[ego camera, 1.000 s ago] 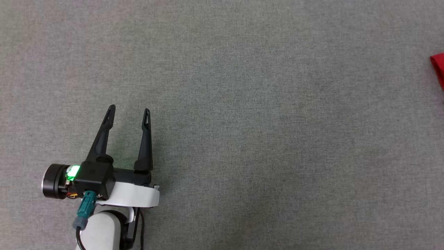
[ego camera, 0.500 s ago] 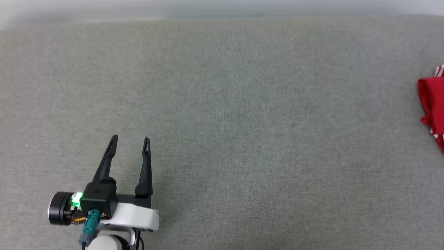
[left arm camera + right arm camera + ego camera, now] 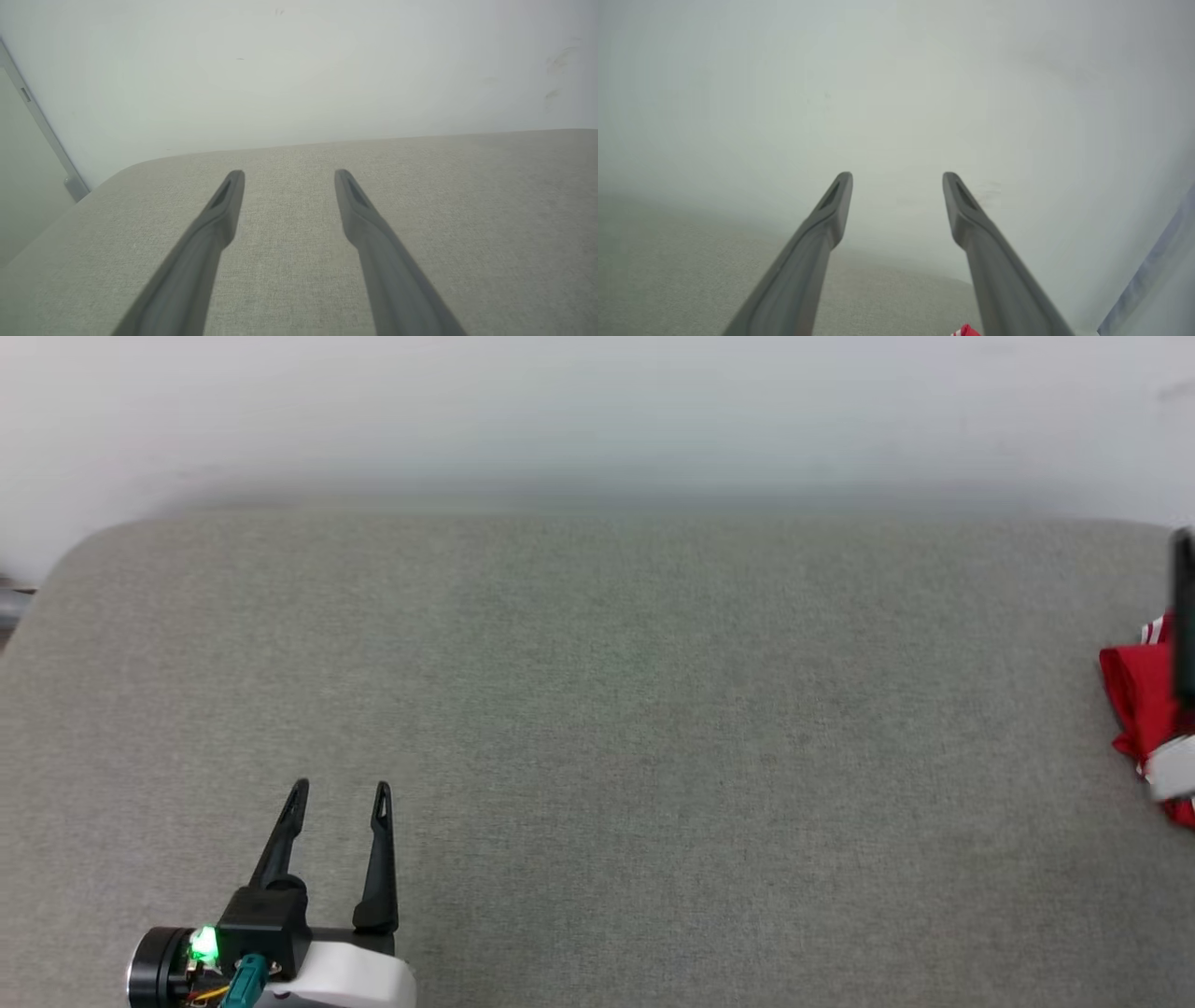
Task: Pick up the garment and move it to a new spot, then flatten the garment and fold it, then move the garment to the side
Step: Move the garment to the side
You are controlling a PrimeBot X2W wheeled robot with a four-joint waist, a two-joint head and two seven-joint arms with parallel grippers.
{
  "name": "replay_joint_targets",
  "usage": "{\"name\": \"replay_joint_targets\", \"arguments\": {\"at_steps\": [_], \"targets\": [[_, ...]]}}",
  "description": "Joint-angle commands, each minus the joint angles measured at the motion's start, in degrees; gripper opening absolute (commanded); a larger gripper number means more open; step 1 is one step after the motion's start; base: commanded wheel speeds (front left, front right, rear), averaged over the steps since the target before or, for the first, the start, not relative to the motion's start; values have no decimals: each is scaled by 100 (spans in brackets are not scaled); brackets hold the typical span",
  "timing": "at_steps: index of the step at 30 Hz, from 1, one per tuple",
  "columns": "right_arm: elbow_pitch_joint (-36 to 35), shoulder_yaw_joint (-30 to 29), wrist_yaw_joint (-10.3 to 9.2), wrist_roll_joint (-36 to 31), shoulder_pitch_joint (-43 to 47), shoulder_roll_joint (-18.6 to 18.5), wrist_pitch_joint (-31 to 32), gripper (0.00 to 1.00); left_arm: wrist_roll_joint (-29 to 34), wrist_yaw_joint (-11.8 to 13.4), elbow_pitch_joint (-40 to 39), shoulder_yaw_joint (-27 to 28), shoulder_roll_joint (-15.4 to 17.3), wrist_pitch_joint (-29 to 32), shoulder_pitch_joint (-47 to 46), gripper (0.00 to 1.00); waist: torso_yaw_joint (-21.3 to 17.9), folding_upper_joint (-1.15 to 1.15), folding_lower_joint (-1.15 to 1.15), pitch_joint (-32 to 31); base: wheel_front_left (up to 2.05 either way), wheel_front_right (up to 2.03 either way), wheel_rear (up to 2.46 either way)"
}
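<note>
Red cloth with thin white stripes marks the garment (image 3: 1134, 695), which lies bunched at the far right edge of the head view, on the grey woven surface (image 3: 597, 728) and cut off by the frame. The folds are soft and uneven, and a striped trim shows at the top and again low down. No lettering can be made out on the part that shows. One dark finger (image 3: 1184, 616) crosses in front of the cloth at that edge, with a pale part of the same arm over the lower folds; whether either touches the cloth cannot be told.

From the right wrist view, which is blurred, the right gripper (image 3: 897, 176) has its two fingers spread apart with nothing between them, pointing at the white wall (image 3: 896, 93); a small red scrap of the garment (image 3: 966, 331) peeps in at the bottom edge, just beside the right-hand finger.

At the lower left of the head view the left gripper (image 3: 341, 791) hovers over bare grey fabric, well apart from the garment, fingers likewise spread and empty
</note>
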Motion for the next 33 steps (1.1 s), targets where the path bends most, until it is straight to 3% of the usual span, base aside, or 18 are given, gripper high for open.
{"name": "replay_joint_targets", "arguments": {"at_steps": [1,13,22,33], "targets": [[-66,87,-9,-12,143,123,-95,100,18,-14,13,11,28,-12,31,100,94,0,2,-116,0,0,0],[-149,742,-10,-133,1386,1266,-758,100,33,-15,105,-13,17,-13,215,100,268,0,2,-500,0,0,0],[55,558,-9,-185,2200,1525,-850,100,51,-20,99,-84,-4,-13,354,100,284,0,2,-645,0,0,0],[-253,426,-9,-205,2694,1720,-858,100,15,-95,131,-141,4,-13,489,100,267,0,2,-795,0,0,0]]}}
